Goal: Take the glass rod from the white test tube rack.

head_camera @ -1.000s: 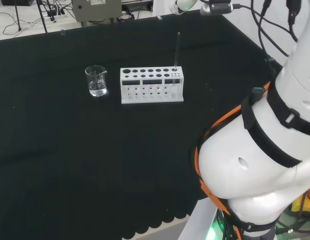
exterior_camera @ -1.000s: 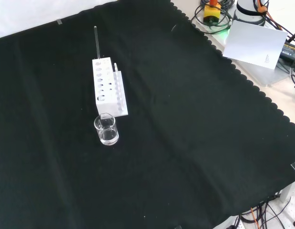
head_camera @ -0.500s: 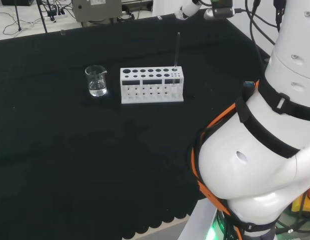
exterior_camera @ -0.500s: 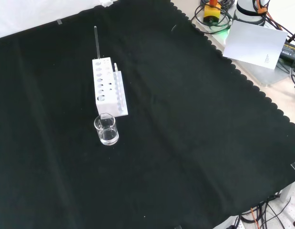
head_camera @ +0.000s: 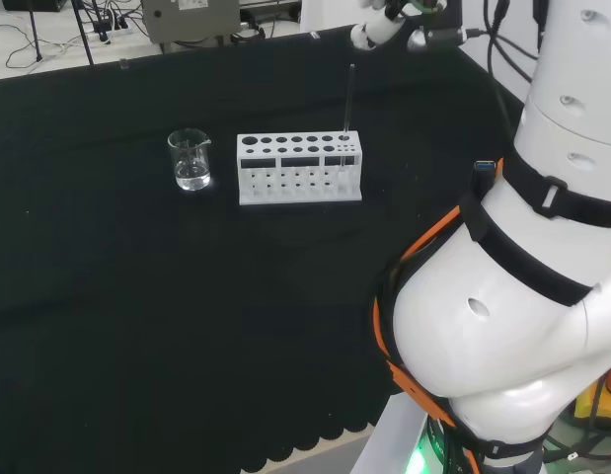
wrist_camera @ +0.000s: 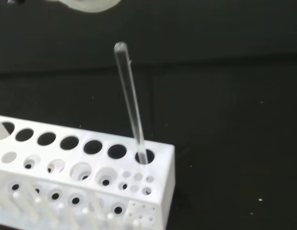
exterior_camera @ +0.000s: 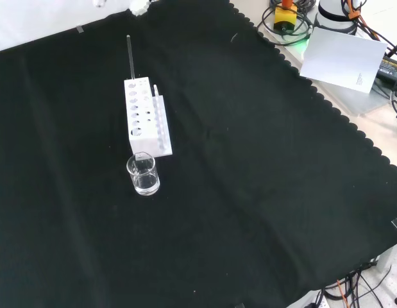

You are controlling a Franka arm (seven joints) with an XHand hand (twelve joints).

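On the left of the head view we see a small glass beaker [head_camera: 190, 159] with a little clear liquid, standing on the black-clothed surface [head_camera: 137, 296]. Just to its right we find the white test tube rack [head_camera: 299, 168], and at the rack's right end hole we see the glass rod [head_camera: 348, 99] standing nearly upright, its lower end in the hole. Farther right and above the rod's top, apart from it, we see part of the robot hand [head_camera: 376, 26] at the view's upper edge; we cannot tell whether its fingers are straight or curled. Rightmost we see the arm's white links [head_camera: 512, 296].
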